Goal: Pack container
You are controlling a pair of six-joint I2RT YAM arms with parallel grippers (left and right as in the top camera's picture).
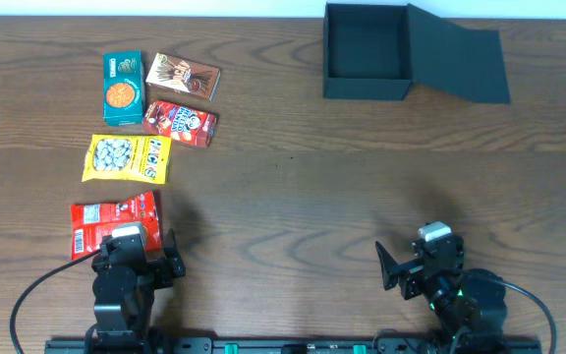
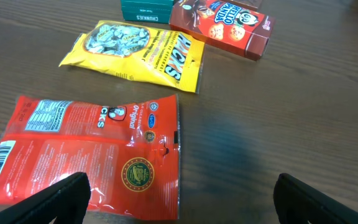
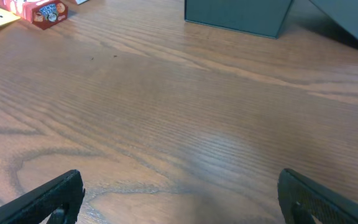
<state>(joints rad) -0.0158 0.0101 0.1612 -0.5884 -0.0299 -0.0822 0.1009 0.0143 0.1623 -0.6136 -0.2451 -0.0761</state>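
While overhead shows the container [image 1: 366,51] far-side, right of centre, flap open, only the left wrist view resolves the red packet [image 2: 92,155] label. Left gripper [image 2: 180,190] and right gripper [image 3: 179,190] are spread and empty.

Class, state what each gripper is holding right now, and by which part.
Nothing is held: the left gripper and the right gripper are both open and empty.

The container [image 1: 366,49] stands open on the table [image 1: 293,167], flap lid [image 1: 460,64] spread to its right.
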